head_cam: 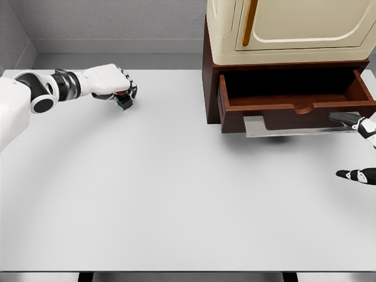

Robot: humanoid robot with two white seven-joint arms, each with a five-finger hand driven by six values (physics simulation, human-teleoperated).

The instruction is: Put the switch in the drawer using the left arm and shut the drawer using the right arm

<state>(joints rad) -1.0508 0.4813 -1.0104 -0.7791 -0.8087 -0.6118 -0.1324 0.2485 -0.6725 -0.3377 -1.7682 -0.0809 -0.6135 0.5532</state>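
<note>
Head view: at upper left of the frame, the left hand (111, 83) is curled around the small dark switch (124, 101) above the white table (176, 194). The drawer (294, 97) is seen open at upper right. At the right edge, the right hand (359, 147) is shown with fingers spread, empty.

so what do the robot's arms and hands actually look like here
The left arm is glossy white with rounded shells, a black circular joint cap and a dark ribbed wrist band. Its left hand has a white back and black fingertips. Of the right hand only white-and-black segmented fingers show at the picture's right edge. No cables or markings are visible.
</note>
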